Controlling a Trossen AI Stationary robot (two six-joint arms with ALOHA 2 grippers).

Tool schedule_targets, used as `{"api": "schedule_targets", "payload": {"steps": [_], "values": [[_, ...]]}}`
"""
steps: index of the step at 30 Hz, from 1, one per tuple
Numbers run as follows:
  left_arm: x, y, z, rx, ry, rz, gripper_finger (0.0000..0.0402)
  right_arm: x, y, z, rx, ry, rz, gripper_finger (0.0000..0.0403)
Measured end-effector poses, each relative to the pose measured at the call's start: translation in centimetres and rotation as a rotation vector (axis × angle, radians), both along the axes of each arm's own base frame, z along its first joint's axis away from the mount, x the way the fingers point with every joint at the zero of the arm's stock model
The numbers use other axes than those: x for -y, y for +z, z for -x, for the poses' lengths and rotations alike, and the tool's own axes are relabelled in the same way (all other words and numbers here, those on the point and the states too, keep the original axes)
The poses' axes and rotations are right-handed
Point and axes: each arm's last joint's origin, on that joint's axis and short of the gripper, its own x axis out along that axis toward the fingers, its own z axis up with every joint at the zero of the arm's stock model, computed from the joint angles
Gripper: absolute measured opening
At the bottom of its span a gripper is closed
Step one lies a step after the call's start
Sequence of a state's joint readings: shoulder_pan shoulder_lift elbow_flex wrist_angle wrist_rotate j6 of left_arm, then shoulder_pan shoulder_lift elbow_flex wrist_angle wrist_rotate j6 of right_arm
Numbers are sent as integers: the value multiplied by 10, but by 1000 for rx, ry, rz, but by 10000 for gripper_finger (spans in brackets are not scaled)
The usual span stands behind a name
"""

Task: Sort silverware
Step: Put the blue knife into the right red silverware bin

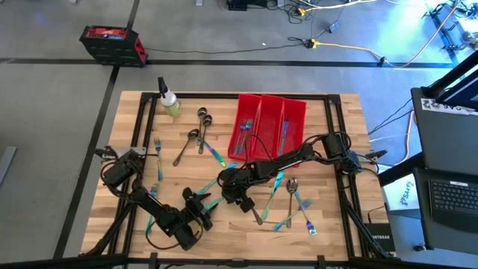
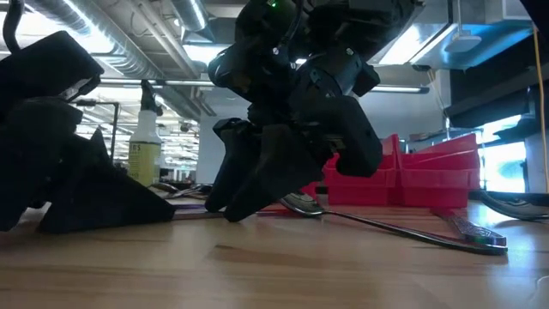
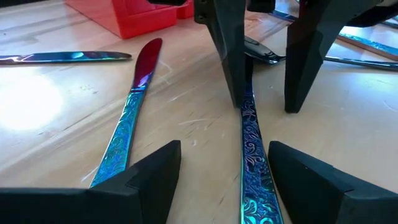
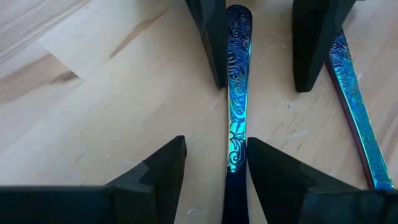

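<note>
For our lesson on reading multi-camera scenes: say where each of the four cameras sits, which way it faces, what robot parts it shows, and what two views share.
High view: overhead, looking down at a slant on the wooden table, long red plastic bins, both dark arms.
Low view: at table-top height, looking level across; dark grippers come in from above, bins behind.
Left wrist view: past the open left gripper, toward the right gripper's fingers.
Right wrist view: past the right gripper, facing the left.
Shared: both wrist views show one iridescent blue patterned metal handle lying between both grippers.
</note>
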State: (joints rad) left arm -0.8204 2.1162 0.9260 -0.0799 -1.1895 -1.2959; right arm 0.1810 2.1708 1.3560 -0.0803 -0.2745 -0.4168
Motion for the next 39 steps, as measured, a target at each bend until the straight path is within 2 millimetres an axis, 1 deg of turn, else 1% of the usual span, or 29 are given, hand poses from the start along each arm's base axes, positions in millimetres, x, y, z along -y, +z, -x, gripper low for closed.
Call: {"api": "schedule_targets", "payload": {"steps": [7, 9, 14, 17, 19, 25, 28, 33, 35, 39], "values": [[1, 0, 0, -36, -26, -12, 230, 0, 0, 0, 1, 0, 0, 159], [1, 0, -1, -40, -29, -17, 214, 0, 0, 0, 2, -1, 1, 159], [0, 0, -4, -97, -65, -32, 132, 0, 0, 0, -1, -9, -3, 159], [1, 0, -5, -99, -74, -41, 98, 0, 2, -1, 11, -31, 11, 159], [1, 0, -5, -104, -79, -51, 89, 2, 3, -2, 28, -46, 21, 159], [0, -1, -7, -86, -65, -20, 86, 13, 7, -6, 42, -118, -12, 159], [0, -1, -7, -92, -67, -26, 86, 19, 19, -7, 70, -148, -34, 159], [-1, -1, -7, -119, -85, -66, 82, 27, 52, -6, 157, -173, -58, 159], [-1, -1, -7, -128, -91, -75, 72, 30, 64, -5, 186, -187, -64, 159], [-1, -1, -7, -148, -101, -99, 35, 31, 82, -2, 220, -206, -83, 159]]}}
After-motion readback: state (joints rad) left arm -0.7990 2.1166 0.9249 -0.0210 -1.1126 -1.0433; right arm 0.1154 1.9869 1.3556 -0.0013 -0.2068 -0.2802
